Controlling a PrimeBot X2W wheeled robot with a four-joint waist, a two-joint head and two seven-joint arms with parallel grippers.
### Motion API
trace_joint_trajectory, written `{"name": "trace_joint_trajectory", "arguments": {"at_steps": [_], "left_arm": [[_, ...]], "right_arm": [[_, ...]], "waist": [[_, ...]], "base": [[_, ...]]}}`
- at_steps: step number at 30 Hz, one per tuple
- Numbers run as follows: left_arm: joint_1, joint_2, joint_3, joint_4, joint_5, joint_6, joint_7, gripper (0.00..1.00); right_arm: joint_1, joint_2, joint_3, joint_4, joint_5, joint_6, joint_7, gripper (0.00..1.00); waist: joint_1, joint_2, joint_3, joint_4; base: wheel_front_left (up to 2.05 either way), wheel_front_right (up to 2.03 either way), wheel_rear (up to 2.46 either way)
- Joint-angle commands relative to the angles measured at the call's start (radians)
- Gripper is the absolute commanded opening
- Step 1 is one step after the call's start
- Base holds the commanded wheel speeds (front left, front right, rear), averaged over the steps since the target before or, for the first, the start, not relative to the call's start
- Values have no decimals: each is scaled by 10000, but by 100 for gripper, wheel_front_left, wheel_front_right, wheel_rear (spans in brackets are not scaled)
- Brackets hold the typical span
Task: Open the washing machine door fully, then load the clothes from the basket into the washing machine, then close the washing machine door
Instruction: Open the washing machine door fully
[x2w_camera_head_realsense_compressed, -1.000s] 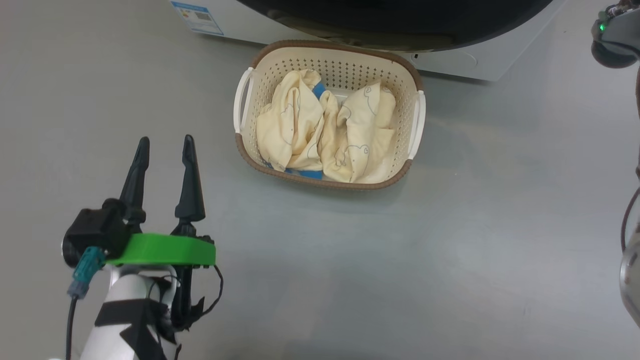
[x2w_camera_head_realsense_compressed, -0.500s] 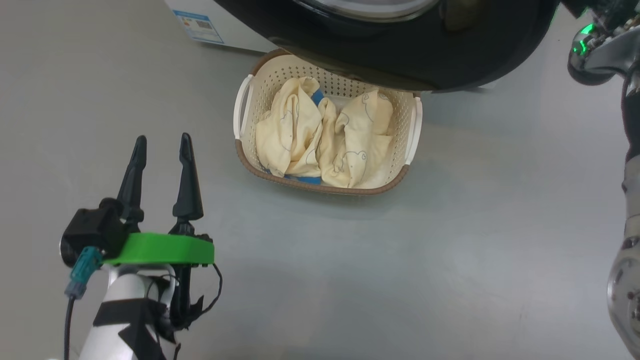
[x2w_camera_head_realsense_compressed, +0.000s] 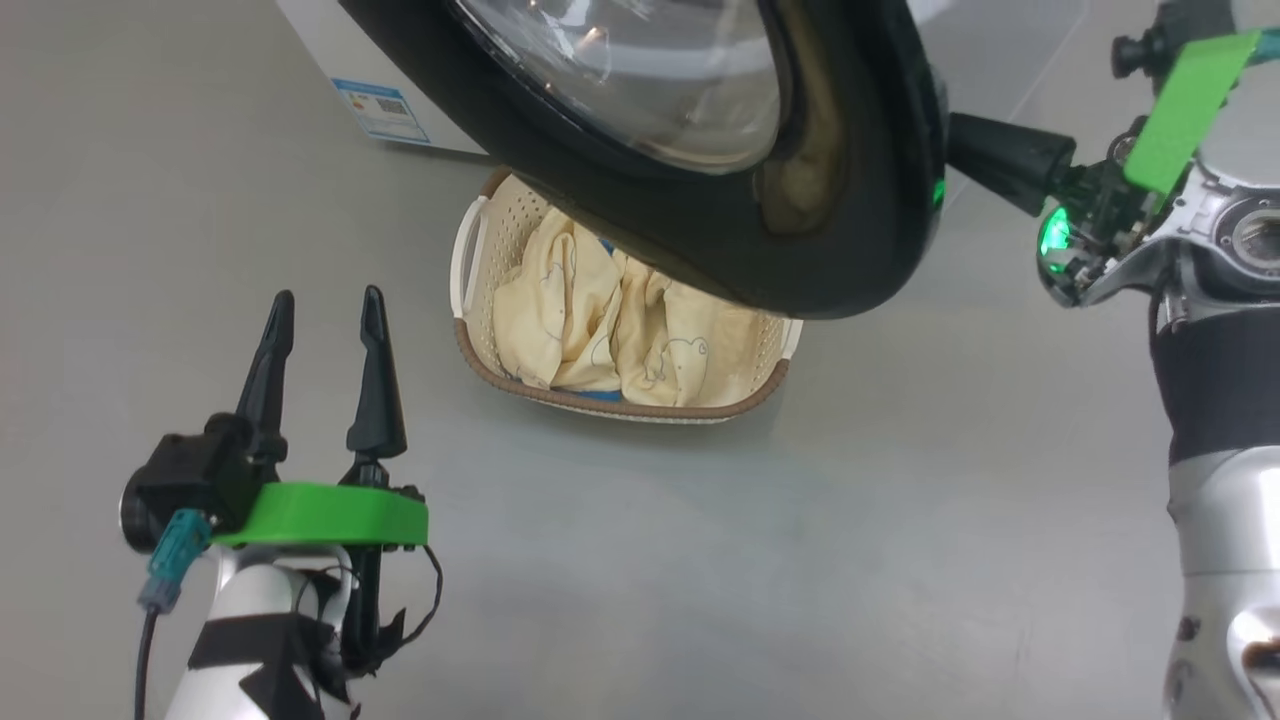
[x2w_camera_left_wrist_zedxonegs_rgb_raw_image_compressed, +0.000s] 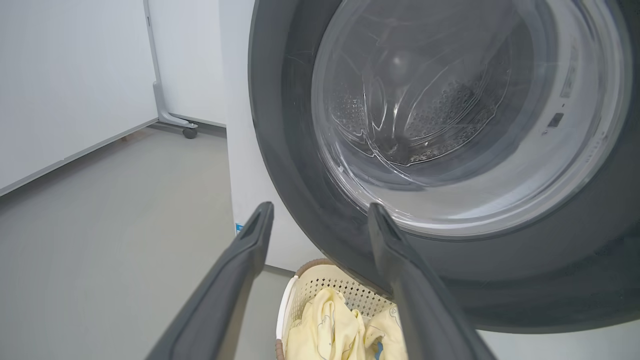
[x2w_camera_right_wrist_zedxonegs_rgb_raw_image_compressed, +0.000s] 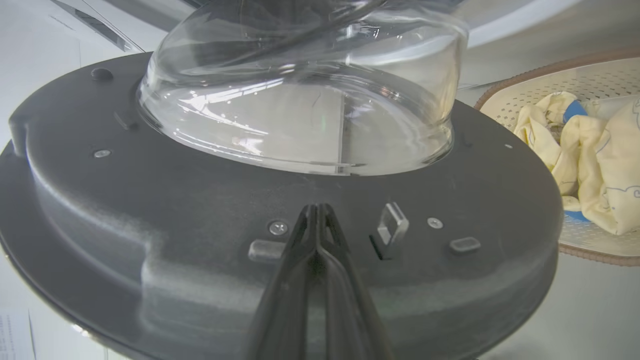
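The washing machine door (x2w_camera_head_realsense_compressed: 800, 270), a black ring around a bulging glass bowl, stands swung out over the far half of the basket (x2w_camera_head_realsense_compressed: 610, 405). Cream clothes (x2w_camera_head_realsense_compressed: 600, 330) with a bit of blue fill the basket. My right gripper (x2w_camera_head_realsense_compressed: 955, 145) is shut, its tips against the door's right edge. In the right wrist view the right gripper (x2w_camera_right_wrist_zedxonegs_rgb_raw_image_compressed: 316, 209) presses on the door's inner face (x2w_camera_right_wrist_zedxonegs_rgb_raw_image_compressed: 200, 200) beside the latch. My left gripper (x2w_camera_head_realsense_compressed: 325, 300) hangs open and empty over the floor, left of the basket. The left wrist view has the left gripper (x2w_camera_left_wrist_zedxonegs_rgb_raw_image_compressed: 320, 207) facing the door (x2w_camera_left_wrist_zedxonegs_rgb_raw_image_compressed: 280, 125).
The white washing machine (x2w_camera_head_realsense_compressed: 330, 35) with its blue sticker (x2w_camera_head_realsense_compressed: 380, 108) stands at the back. Grey floor lies around the basket. A white panel on castors (x2w_camera_left_wrist_zedxonegs_rgb_raw_image_compressed: 189, 132) stands to the left of the machine. Behind the door glass the steel drum (x2w_camera_left_wrist_zedxonegs_rgb_raw_image_compressed: 450, 110) shows.
The door has swung further out and now covers the basket's far half. My right gripper has come into view at the door's edge. The head view has shifted. My left gripper has stayed put.
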Motion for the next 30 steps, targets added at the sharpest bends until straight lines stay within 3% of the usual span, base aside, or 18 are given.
{"name": "trace_joint_trajectory", "arguments": {"at_steps": [1,13,30], "left_arm": [[44,258,301,-356,108,6,-111,100],[222,462,14,-363,89,6,-111,100],[390,446,-173,-305,46,6,-111,100]], "right_arm": [[147,203,455,-628,321,-25,124,0],[1396,208,2881,-1411,1923,-25,-859,0],[1393,209,5937,-864,3577,-25,-2486,0]], "waist": [[1,-1,-148,-51],[1,-1,-699,-36],[1,-1,-1016,111]], "base": [[0,0,0],[0,0,0],[0,0,0]]}}
